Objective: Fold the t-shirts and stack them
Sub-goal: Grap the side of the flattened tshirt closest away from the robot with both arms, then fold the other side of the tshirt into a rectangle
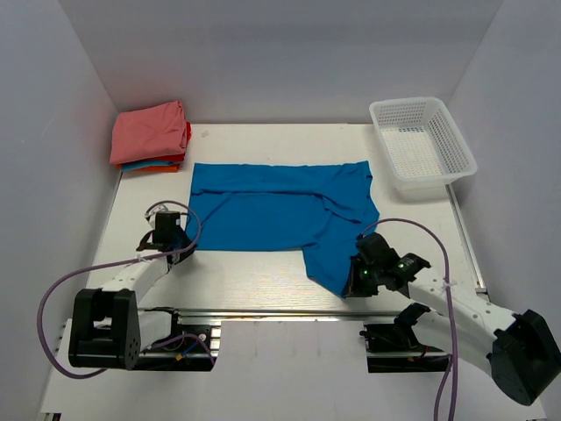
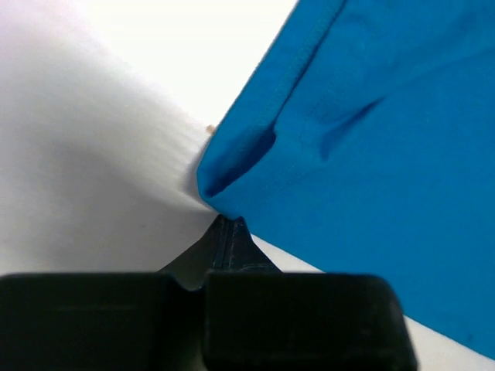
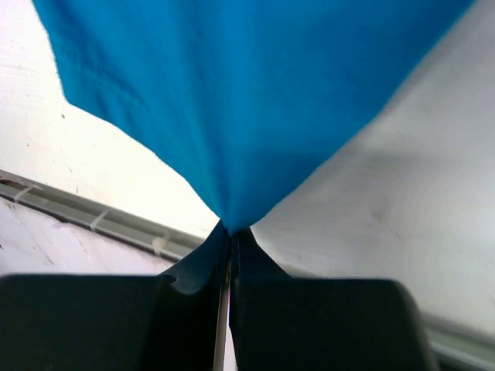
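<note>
Pinching at both ends: the left gripper (image 1: 178,239) has its jaws clamped on the near-left corner of the blue t-shirt (image 1: 280,206). The right gripper (image 1: 354,274) is squeezed tight on a flap of that same shirt, pulled toward the near edge. The shirt lies spread across the middle of the tabletop (image 1: 254,272), its far edge folded over. In the far-left corner sits a stack of 4 folded shirts (image 1: 151,133), salmon-pink on top. The white mesh basket (image 1: 422,145) holds the far-right corner.
</note>
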Robot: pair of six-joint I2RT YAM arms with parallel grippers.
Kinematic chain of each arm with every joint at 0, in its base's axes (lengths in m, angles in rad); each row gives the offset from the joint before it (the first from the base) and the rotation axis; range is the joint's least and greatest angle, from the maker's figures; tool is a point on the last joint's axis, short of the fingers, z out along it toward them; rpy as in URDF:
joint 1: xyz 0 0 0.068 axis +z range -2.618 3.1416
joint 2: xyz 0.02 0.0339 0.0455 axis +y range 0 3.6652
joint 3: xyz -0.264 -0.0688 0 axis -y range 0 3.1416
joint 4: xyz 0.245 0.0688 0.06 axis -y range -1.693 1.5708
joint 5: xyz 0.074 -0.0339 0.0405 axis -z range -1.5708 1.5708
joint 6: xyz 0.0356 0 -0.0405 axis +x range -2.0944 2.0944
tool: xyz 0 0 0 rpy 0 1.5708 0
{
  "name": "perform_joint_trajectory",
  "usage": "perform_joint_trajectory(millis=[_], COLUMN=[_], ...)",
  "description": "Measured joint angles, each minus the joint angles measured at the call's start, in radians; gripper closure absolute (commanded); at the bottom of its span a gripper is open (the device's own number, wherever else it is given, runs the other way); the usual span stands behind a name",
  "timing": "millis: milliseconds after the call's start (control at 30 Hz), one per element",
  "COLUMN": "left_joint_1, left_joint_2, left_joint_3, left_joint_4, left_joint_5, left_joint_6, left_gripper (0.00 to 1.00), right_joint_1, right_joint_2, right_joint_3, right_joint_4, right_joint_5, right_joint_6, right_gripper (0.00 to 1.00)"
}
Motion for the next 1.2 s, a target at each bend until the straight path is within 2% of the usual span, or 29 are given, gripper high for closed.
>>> perform_joint_trajectory(millis=[200, 333, 567, 833, 1200], left_joint_1=[0.000, 0.000, -0.002, 0.000, 0.000], left_joint_2=[-0.086, -0.156, -0.197, -0.105, 0.063], left_joint_3=[-0.015, -0.021, -0.023, 0.021, 0.229], left_joint_4=[-0.076, -0.090, -0.067, -0.034, -0.015], left_joint_5=[-0.060, -0.071, 0.023, 0.107, 0.101], left_joint_6=[-0.022, -0.026, -0.002, 0.005, -0.008], left_gripper=[1.00, 1.00, 1.00, 1.00, 1.00], right_joint_1=[0.000, 0.000, 0.000, -0.006, -0.098], right_joint_2=[-0.091, -0.104, -0.068, 0.043, 0.209], right_joint_3=[0.043, 0.053, 0.121, 0.325, 0.482], right_joint_4=[-0.176, -0.225, -0.248, -0.196, -0.109], right_joint_5=[0.038, 0.047, 0.044, 0.095, 0.211], right_joint_6=[0.031, 0.048, -0.001, -0.064, -0.103], right_gripper=[1.00, 1.00, 1.00, 1.00, 1.00])
